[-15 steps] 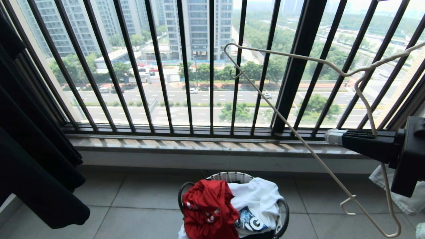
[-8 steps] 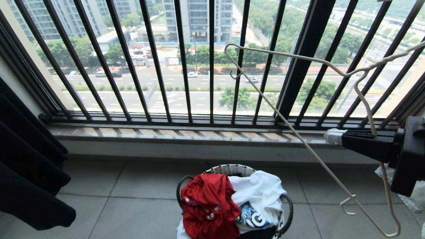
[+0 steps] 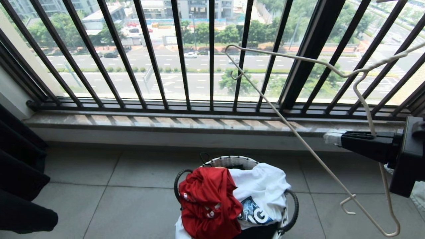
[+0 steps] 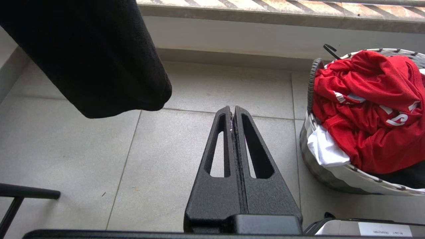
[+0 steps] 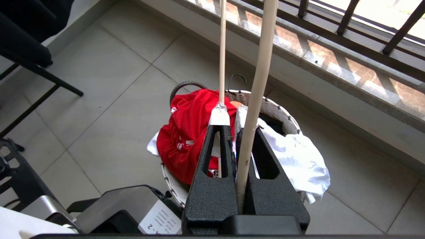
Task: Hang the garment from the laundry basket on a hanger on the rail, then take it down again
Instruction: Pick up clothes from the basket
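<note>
Right gripper (image 3: 333, 137) sits at the right edge of the head frame, fingers clamped tight on the pale wire hanger (image 3: 298, 139), which slants across the right half of the frame in front of the black window bars (image 3: 181, 56). Left gripper (image 4: 233, 114), seen only by its own wrist camera, is fully closed with nothing in it, over bare floor tiles (image 4: 83, 149) beside a hanging black cloth (image 4: 99, 56). Red garment (image 3: 207, 199) is crumpled in the laundry basket (image 3: 232, 162) at bottom centre, left of a white T-shirt (image 3: 265, 189).
</note>
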Robot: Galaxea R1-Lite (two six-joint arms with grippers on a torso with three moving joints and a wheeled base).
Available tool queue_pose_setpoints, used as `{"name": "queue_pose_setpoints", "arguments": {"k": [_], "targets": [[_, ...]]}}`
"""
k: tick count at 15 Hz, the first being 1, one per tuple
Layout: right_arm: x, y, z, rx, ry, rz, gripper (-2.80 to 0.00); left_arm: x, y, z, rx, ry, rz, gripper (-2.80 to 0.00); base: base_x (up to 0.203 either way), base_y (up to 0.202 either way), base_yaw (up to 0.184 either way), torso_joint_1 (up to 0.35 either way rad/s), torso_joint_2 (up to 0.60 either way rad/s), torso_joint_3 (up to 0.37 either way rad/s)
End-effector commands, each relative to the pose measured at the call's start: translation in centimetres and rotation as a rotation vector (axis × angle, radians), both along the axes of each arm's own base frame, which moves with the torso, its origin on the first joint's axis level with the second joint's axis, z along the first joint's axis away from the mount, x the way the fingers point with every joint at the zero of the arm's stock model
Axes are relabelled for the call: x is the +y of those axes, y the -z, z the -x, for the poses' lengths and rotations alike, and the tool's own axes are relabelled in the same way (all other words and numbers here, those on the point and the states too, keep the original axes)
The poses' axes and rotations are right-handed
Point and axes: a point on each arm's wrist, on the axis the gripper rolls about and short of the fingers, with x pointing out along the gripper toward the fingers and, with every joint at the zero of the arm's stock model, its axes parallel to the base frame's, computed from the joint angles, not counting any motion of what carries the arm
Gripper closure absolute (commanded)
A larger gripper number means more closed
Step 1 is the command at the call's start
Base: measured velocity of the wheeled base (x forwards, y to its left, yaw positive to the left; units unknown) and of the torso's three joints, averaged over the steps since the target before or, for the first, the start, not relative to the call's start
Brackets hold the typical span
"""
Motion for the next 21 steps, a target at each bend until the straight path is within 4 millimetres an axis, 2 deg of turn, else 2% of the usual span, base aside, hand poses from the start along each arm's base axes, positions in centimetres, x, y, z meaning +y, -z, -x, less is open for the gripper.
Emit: {"name": "queue_pose_setpoints", "arguments": {"k": [1, 6, 21], "targets": [[0.0, 0.0, 0.0, 0.001, -0.003, 0.001, 0.0, 0.0, 0.0, 0.0, 0.001, -0.001, 0.001, 0.0, 0.0, 0.0, 0.0, 0.002, 0.0, -0.189], [0.1, 0.3, -0.2, 0.011, -0.006, 0.004, 0.0, 0.0, 0.0, 0.0, -0.005, -0.005, 0.007, 0.0, 0.0, 0.0, 0.0, 0.005, 0.01, -0.125], [0.8, 0.9, -1.1, 0.049, -0.012, 0.019, 0.0, 0.0, 0.0, 0.0, -0.005, -0.012, 0.03, 0.0, 0.0, 0.0, 0.0, 0.0, 0.0, 0.0]]}}
